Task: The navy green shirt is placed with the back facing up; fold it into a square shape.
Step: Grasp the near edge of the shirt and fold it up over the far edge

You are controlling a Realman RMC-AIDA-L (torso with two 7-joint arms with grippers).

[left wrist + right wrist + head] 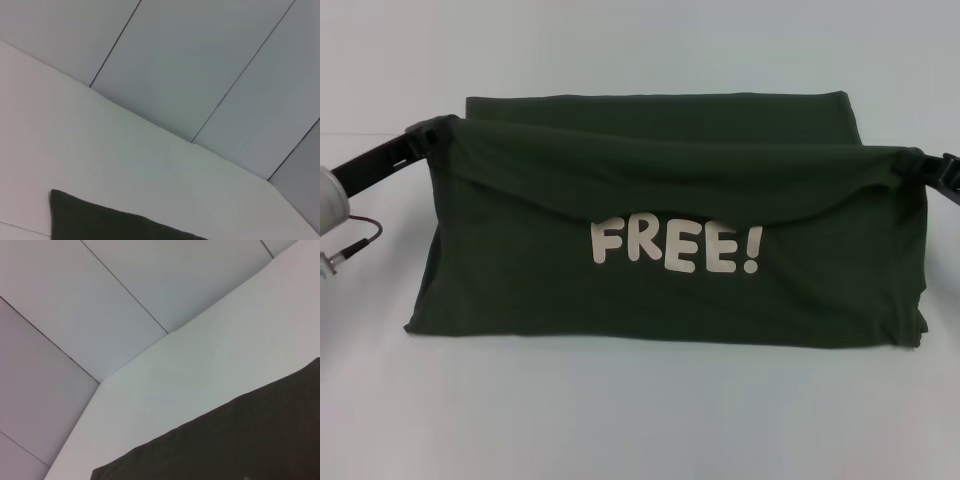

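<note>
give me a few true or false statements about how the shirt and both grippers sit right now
1. The navy green shirt is held up at both ends. True: the left gripper and the right gripper each pinch an edge.
2. The FREE! lettering is hidden. False: it faces the head camera.
3. The shirt hangs fully in the air. False: its lower edge rests on the white table.
4. The cloth sags between the grippers. True.
5. The lettering is black. False: it is cream.
</note>
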